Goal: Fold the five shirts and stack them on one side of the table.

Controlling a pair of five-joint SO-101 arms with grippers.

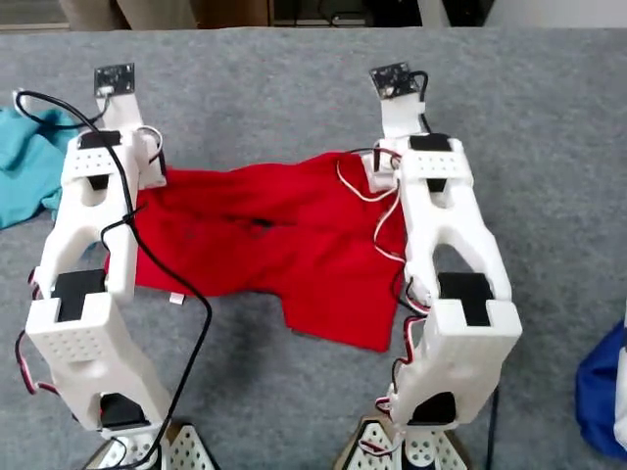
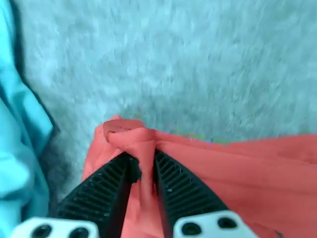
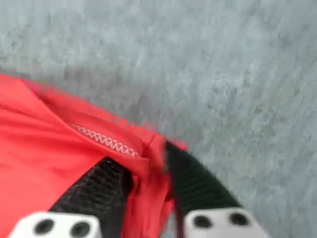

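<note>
A red shirt (image 1: 265, 240) lies spread and partly folded on the grey table between the two arms. My left gripper (image 2: 143, 166) is shut on a bunched corner of the red shirt (image 2: 223, 168), with cloth pinched between its black ribbed fingers (image 2: 106, 186). My right gripper (image 3: 148, 166) is opening on a hemmed edge of the red shirt (image 3: 54, 148); white zigzag stitching shows just past its fingers (image 3: 190, 181). In the high view the left arm (image 1: 93, 220) holds the shirt's far left corner and the right arm (image 1: 441, 225) is at its far right corner.
A teal shirt (image 1: 27, 162) lies crumpled at the table's left edge, close to the left arm, and appears as the teal shirt (image 2: 20, 139) beside my left gripper. A blue garment (image 1: 602, 387) sits at the right edge. Grey table (image 1: 549, 147) extends beyond the shirt.
</note>
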